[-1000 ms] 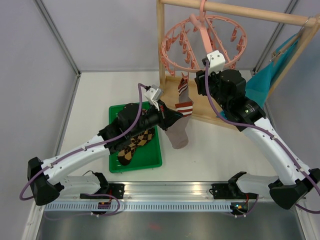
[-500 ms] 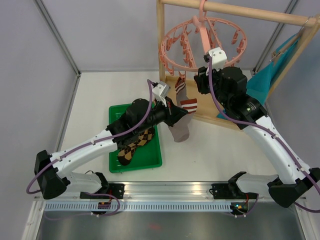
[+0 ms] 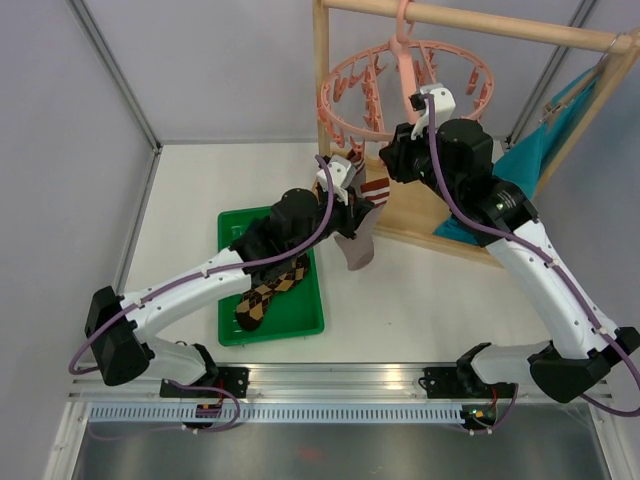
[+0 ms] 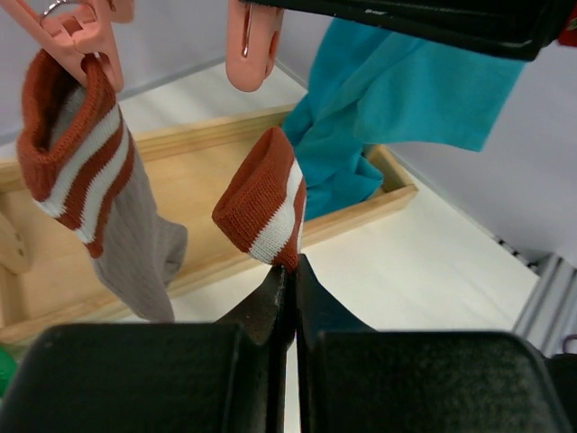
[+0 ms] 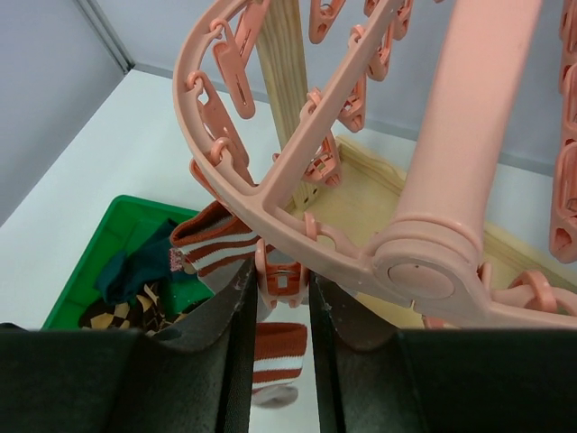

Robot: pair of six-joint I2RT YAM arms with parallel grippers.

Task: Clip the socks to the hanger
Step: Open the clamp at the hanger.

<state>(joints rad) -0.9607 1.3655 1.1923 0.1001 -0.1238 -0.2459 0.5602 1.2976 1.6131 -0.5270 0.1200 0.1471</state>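
The pink hanger (image 3: 340, 95) hangs from a wooden rail. My left gripper (image 4: 293, 266) is shut on the red-and-white striped cuff (image 4: 266, 212) of a grey-brown sock (image 3: 358, 240) and holds it up just below a pink clip peg (image 4: 251, 41). My right gripper (image 5: 282, 271) has its fingers pressed on both sides of that clip peg (image 5: 282, 280) on the ring; the held cuff (image 5: 278, 352) shows below it. A matching sock (image 4: 81, 171) hangs clipped on the neighbouring peg. The argyle sock (image 3: 265, 295) and the teal sock (image 5: 126, 271) lie in the tray.
A green tray (image 3: 300, 325) sits on the table at front left. The wooden frame's post (image 3: 322, 90) and base (image 4: 198, 171) stand right behind the hanger. A bright teal cloth (image 4: 388, 99) hangs at the right.
My left arm has moved the striped sock towards the hanger ring. My right gripper has risen and moved slightly left onto a peg.
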